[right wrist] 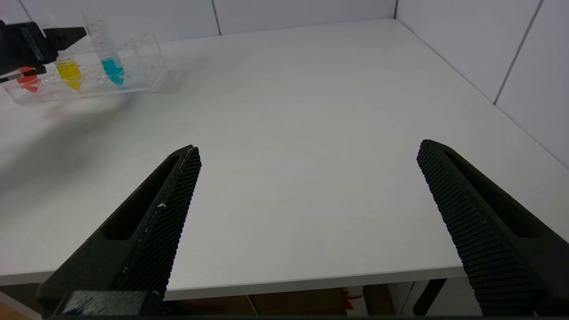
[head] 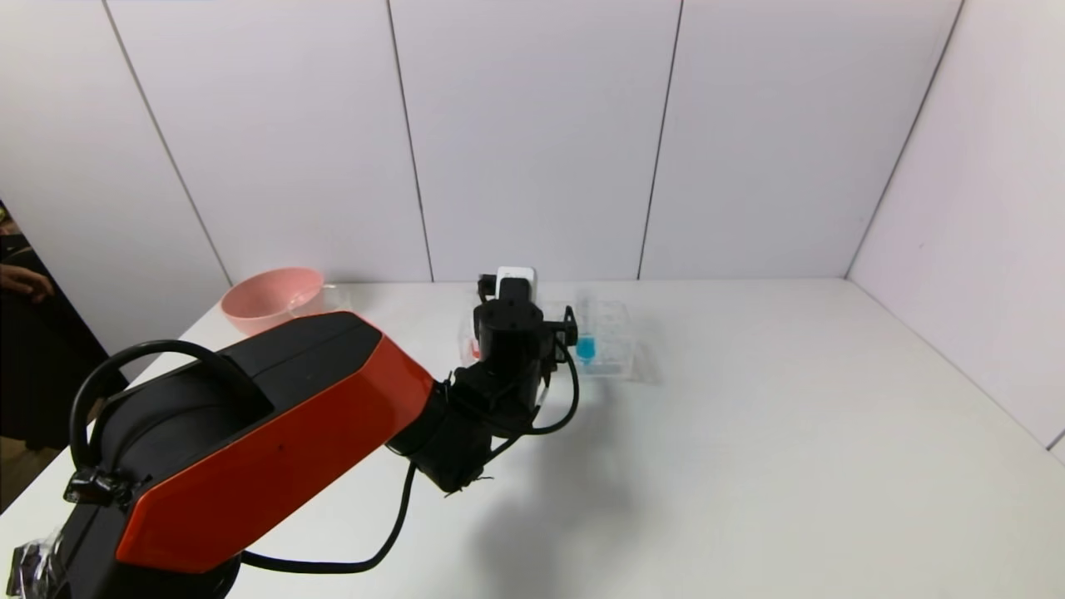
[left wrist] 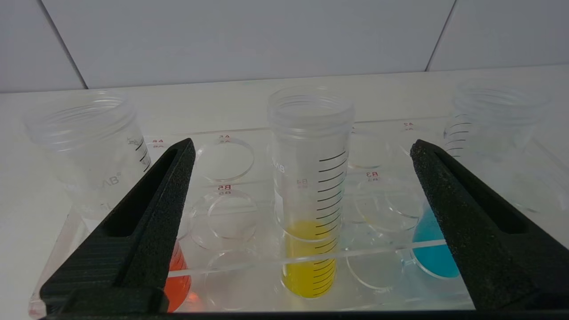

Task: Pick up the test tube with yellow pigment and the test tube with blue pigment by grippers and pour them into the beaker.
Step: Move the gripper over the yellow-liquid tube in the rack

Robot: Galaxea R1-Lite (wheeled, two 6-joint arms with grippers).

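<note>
The test tube with yellow pigment (left wrist: 310,213) stands upright in the clear rack (left wrist: 231,266), between the two fingers of my left gripper (left wrist: 302,148). That gripper is open, and both fingers stand well apart from the tube. The test tube with blue pigment (left wrist: 433,251) stands in the same rack, behind one finger; it also shows in the head view (head: 586,348). A faint clear vessel next to the pink bowl looks like the beaker (head: 336,298). My right gripper (right wrist: 309,151) is open over the bare table by its near edge, with nothing between its fingers.
A third tube with orange-red liquid (left wrist: 89,138) stands at the rack's other end. The pink bowl (head: 273,297) sits at the table's back left. White wall panels close the back and the right side. My left arm (head: 274,433) crosses the table's left half.
</note>
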